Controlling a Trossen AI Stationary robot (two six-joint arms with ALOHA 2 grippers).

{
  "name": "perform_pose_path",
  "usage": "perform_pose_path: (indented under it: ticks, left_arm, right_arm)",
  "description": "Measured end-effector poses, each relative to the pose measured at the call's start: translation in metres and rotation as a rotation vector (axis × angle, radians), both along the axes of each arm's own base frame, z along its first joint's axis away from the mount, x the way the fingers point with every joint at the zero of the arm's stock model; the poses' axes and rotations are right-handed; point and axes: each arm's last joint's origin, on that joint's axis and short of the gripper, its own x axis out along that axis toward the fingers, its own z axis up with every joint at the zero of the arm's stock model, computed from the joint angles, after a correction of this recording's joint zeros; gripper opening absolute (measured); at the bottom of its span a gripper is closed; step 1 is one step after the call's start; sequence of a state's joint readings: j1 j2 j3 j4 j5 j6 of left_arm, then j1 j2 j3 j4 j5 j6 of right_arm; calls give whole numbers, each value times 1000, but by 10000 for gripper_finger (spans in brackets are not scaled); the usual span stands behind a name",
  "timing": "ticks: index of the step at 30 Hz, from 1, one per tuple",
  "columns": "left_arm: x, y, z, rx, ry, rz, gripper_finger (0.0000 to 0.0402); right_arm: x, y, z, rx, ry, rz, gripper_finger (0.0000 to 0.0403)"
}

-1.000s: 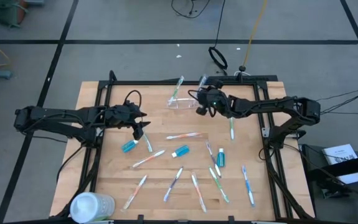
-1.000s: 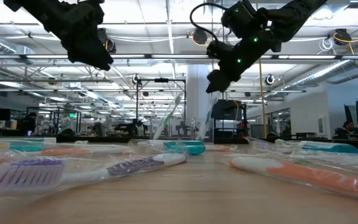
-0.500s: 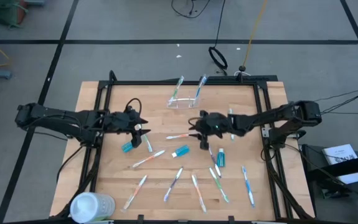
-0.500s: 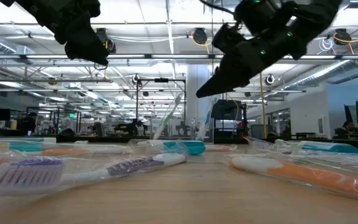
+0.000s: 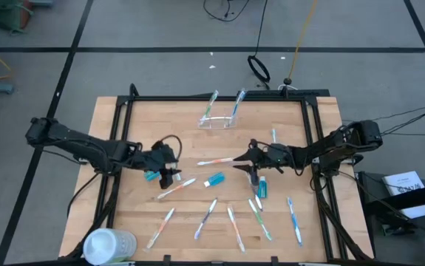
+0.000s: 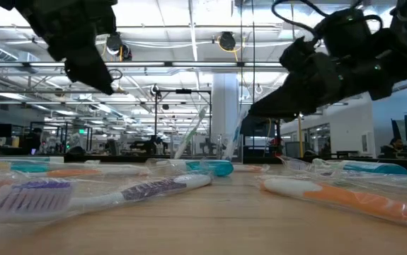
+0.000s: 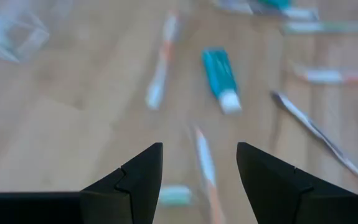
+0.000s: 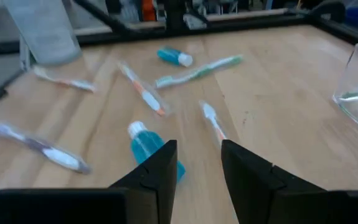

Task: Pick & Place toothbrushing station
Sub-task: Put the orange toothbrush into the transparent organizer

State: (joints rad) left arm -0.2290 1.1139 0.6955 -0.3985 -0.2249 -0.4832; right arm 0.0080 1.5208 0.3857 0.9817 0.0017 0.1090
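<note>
The clear cup stands at the table's far middle with two toothbrushes leaning upright in it. Several more toothbrushes and three blue toothpaste tubes lie flat on the wood. My left gripper hovers open at centre left, above an orange-and-white toothbrush and beside a teal tube. My right gripper hovers open at the centre, pointing toward the table's left, just short of a white toothbrush and a blue tube. Neither holds anything.
A larger whitish round container stands at the near left corner. A black frame runs around the table's edges. Loose brushes crowd the near half; bare wood shows at far left and far right.
My right gripper has left the cup at the far side, come toward the near edge and down to the table's middle, and tipped from pointing down to nearly level. My left gripper has moved toward the near edge and sunk a little, staying open.
</note>
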Motion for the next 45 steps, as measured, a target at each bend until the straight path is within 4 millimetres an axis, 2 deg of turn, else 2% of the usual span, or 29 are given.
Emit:
perform_pose_path:
  ticks: [5,12,18,24,33,39,45]
  left_arm:
    - [-3,-25,-18,-21,130,-57,212]
    - [-8,-56,-43,-22,254,-45,212]
    - [-11,-72,-57,-24,316,-59,212]
    - [-7,-68,-63,-8,338,-28,211]
    - [8,-52,-91,-8,473,38,211]
    - [13,-46,-98,-22,505,40,209]
    - [13,-41,-98,-48,530,23,153]
  right_arm:
    - [-3,7,0,3,-24,29,116]
    - [-3,10,1,-8,-31,41,116]
    - [-3,10,1,2,-30,38,116]
    - [-3,10,1,3,-30,38,116]
    - [-3,10,1,3,-30,37,116]
    - [-2,10,4,4,-63,38,116]
    - [-2,10,7,5,-95,38,116]
